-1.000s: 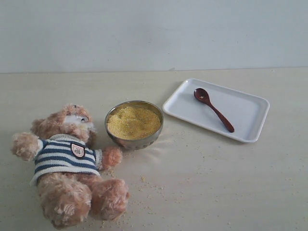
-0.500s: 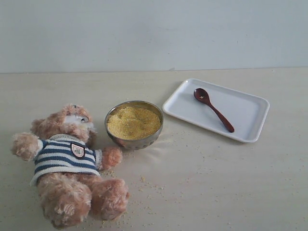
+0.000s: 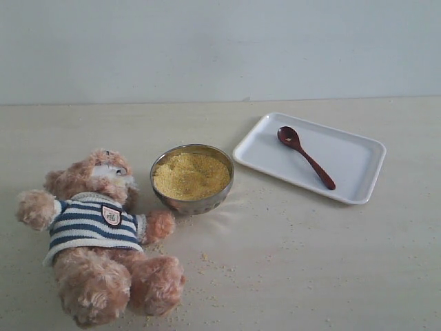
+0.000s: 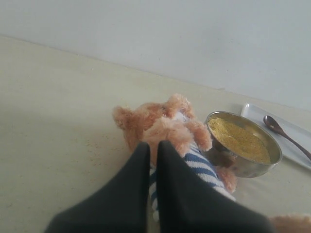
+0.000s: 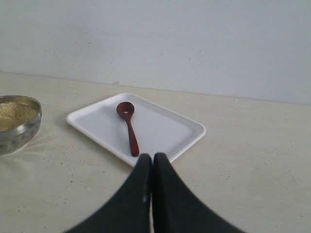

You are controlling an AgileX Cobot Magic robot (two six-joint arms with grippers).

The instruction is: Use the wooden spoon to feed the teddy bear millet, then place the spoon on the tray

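Left claw: both dark fingers almost together along their length, nothing between them. Directly past the tips lies the teddy bear, on its back on the table. Its striped shirt shows through the narrow gap between the fingers and to their right, and its head is on the far side of the tips. Cannot tell whether the tips touch the plush. Beyond the bear, just beside its arm, stands the metal bowl, filled nearly to the rim with millet. Farther out, one end of the tray is visible.

Right claw: fingers closed flat against each other, empty. The near edge of the tray sits just ahead of the tips. The wooden spoon rests on the tray floor with its handle end toward the claw and its oval bowl at the far end. The metal bowl is off toward the left arm's side, apart from the tray.

Exterior view, for cross-check:
- The teddy bear lies beside the metal bowl, one paw close to its wall.
- The millet is heaped in the bowl.
- Loose grains are scattered on the table near the bear's legs.
- The wooden spoon lies diagonally on the tray.
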